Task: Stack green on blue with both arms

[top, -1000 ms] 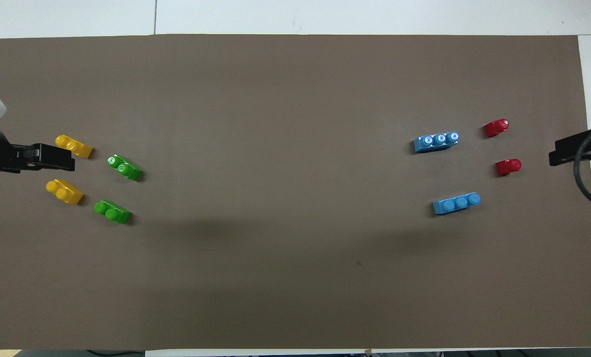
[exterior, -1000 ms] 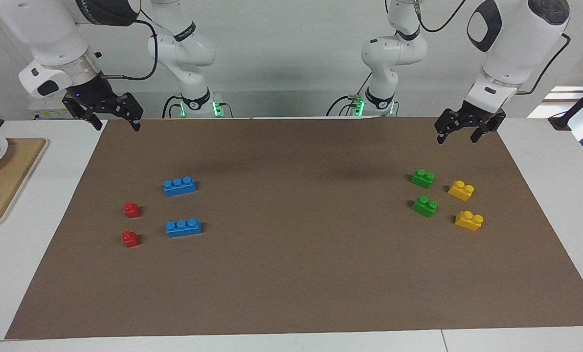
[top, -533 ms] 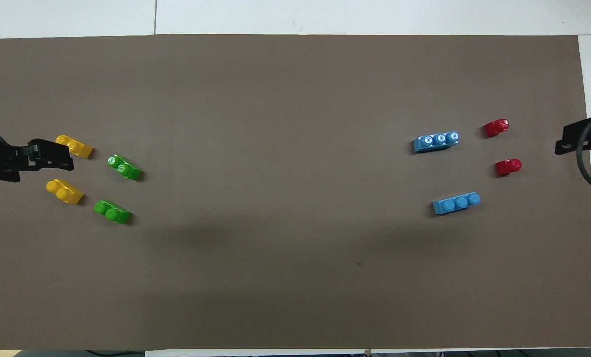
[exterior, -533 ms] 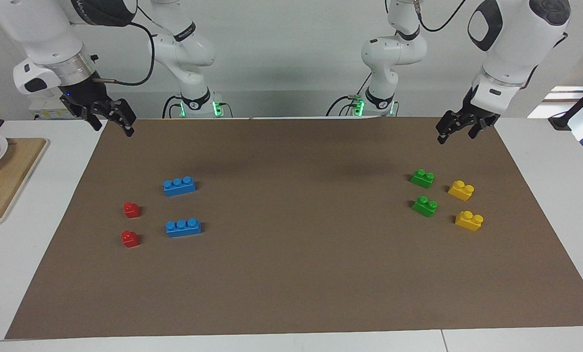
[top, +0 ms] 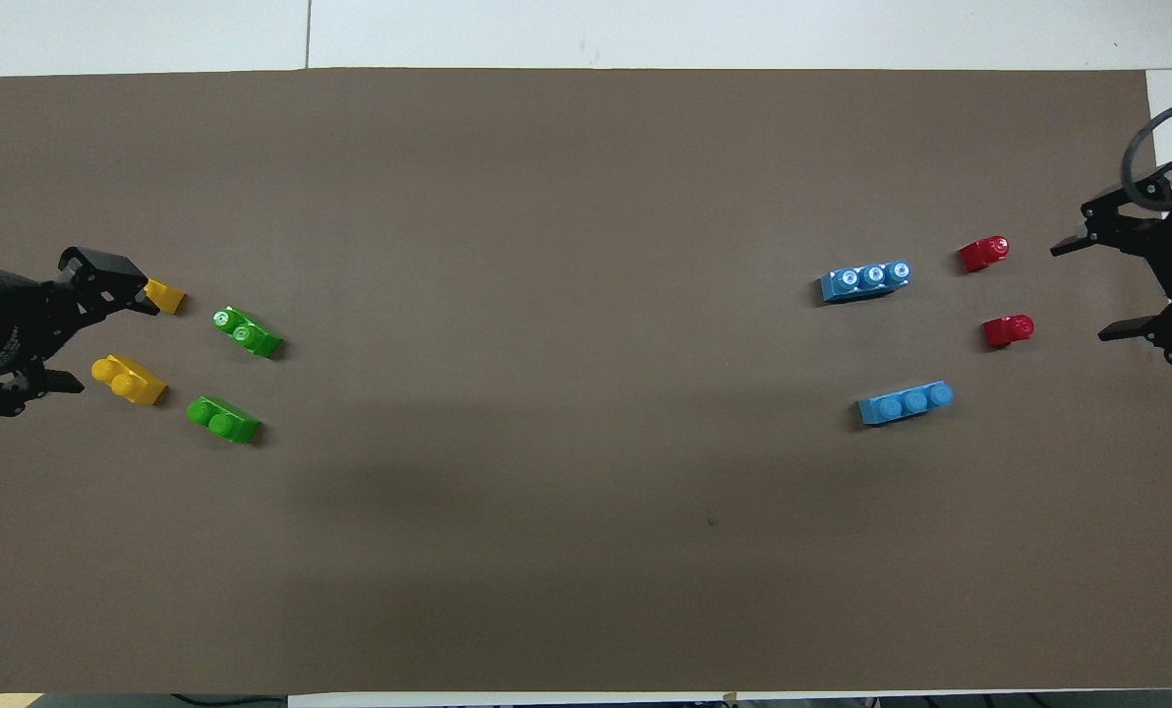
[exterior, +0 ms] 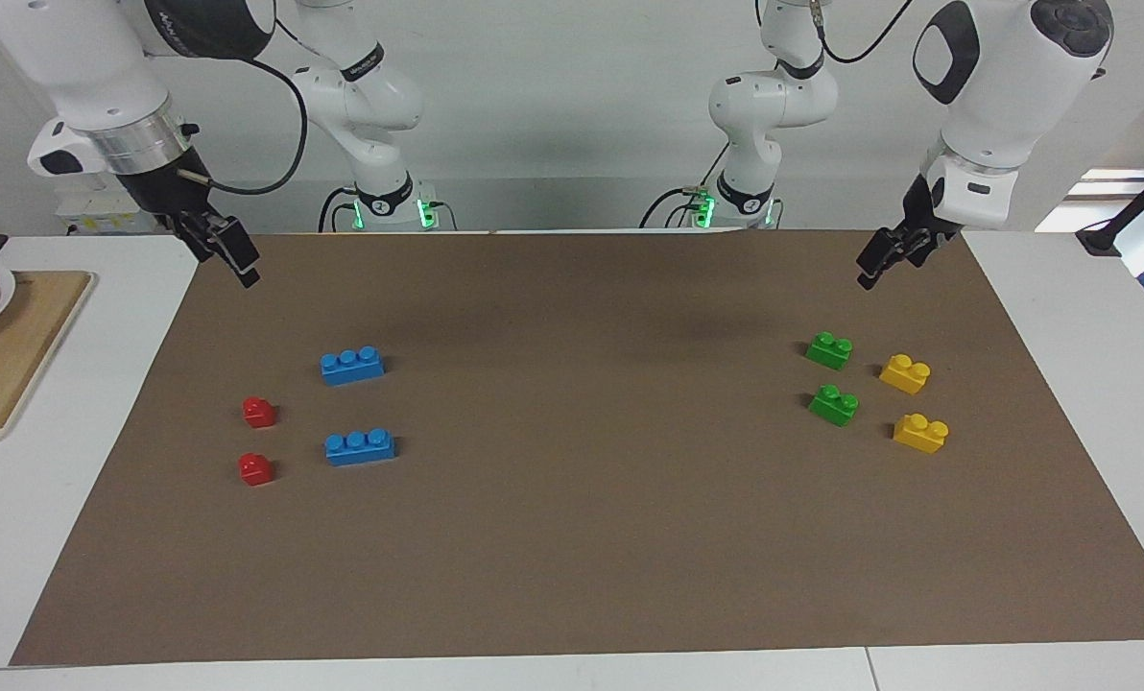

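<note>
Two green two-stud bricks (exterior: 829, 349) (exterior: 834, 404) lie on the brown mat toward the left arm's end; they also show in the overhead view (top: 223, 419) (top: 246, 332). Two blue three-stud bricks (exterior: 352, 365) (exterior: 360, 446) lie toward the right arm's end, and also show from overhead (top: 906, 402) (top: 865, 280). My left gripper (exterior: 874, 267) (top: 109, 344) is open and empty, up in the air over the yellow bricks beside the green ones. My right gripper (exterior: 241, 267) (top: 1080, 294) is open and empty, raised over the mat's edge beside the red bricks.
Two yellow two-stud bricks (exterior: 905, 372) (exterior: 920, 432) lie beside the green ones; the left gripper partly covers one in the overhead view. Two small red bricks (exterior: 259, 412) (exterior: 255, 468) lie beside the blue ones. A wooden board (exterior: 6, 355) with a plate lies off the mat at the right arm's end.
Both grippers have turned at the wrist: their fingers now show spread apart from overhead and edge-on in the facing view. No brick has moved.
</note>
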